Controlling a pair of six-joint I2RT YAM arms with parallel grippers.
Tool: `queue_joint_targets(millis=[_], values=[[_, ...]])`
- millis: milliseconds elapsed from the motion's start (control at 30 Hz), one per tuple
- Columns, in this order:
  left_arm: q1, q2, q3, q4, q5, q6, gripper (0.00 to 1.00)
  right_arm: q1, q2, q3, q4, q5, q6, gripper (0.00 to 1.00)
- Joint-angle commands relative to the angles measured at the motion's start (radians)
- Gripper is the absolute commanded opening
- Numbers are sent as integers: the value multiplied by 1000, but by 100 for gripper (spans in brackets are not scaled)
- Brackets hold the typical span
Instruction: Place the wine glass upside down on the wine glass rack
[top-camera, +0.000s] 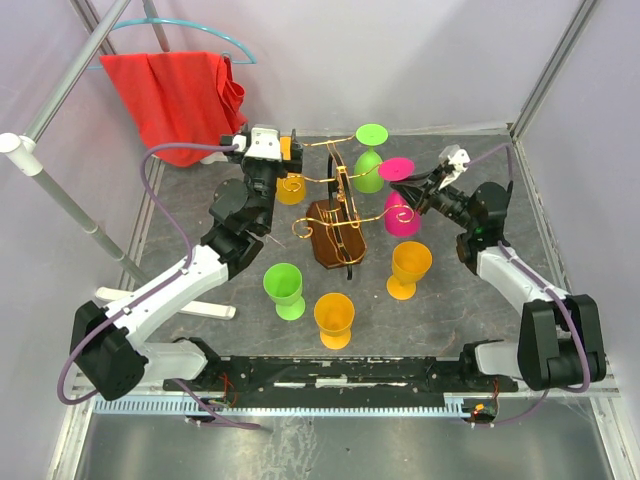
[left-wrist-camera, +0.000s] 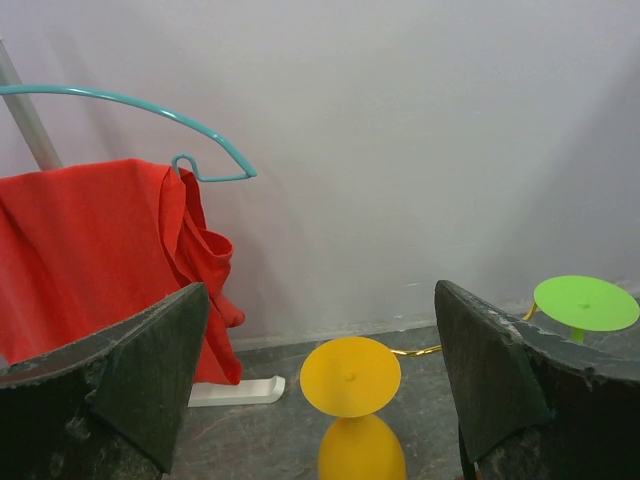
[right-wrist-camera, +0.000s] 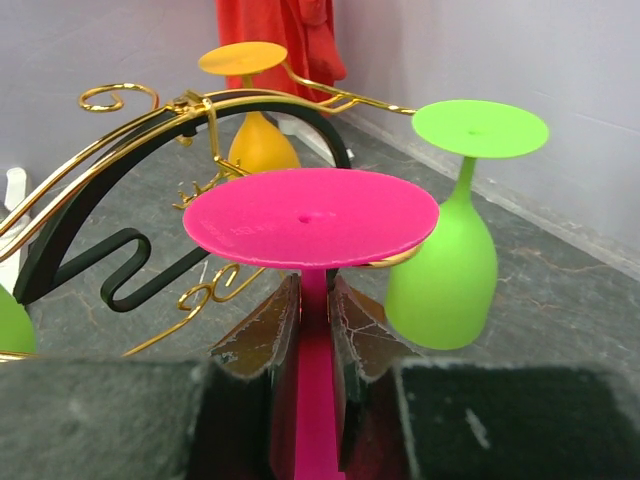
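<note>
The wine glass rack (top-camera: 335, 215) has gold wire arms on a dark wooden base, mid-table. My right gripper (top-camera: 420, 188) is shut on the stem of an upside-down pink wine glass (top-camera: 401, 205) at the rack's right side. In the right wrist view the fingers (right-wrist-camera: 262, 335) pinch the stem just under the pink foot (right-wrist-camera: 312, 217), and a gold wire (right-wrist-camera: 402, 257) shows under the foot's rim. A green glass (top-camera: 370, 165) and a yellow glass (top-camera: 290, 187) hang upside down on the rack. My left gripper (top-camera: 283, 158) is open and empty above the yellow glass (left-wrist-camera: 352, 385).
Three glasses stand upright in front of the rack: green (top-camera: 284, 290), orange (top-camera: 334, 318) and orange (top-camera: 410, 268). A red cloth (top-camera: 175, 95) hangs on a teal hanger (left-wrist-camera: 150, 110) at the back left, by a white pole stand. Walls enclose the table.
</note>
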Motion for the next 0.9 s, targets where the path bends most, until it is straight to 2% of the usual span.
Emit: queue_joint_targets(millis=[0,433,867], values=[[5,10,36,22,0,-30,99,46,7,19,49,14,-33,1],[5,13,37,12,-26,-29,99,67,114,16,170,108,-10,1],[5,43,56,11,-37,-28,99,66,248,61,379,96,84,1]])
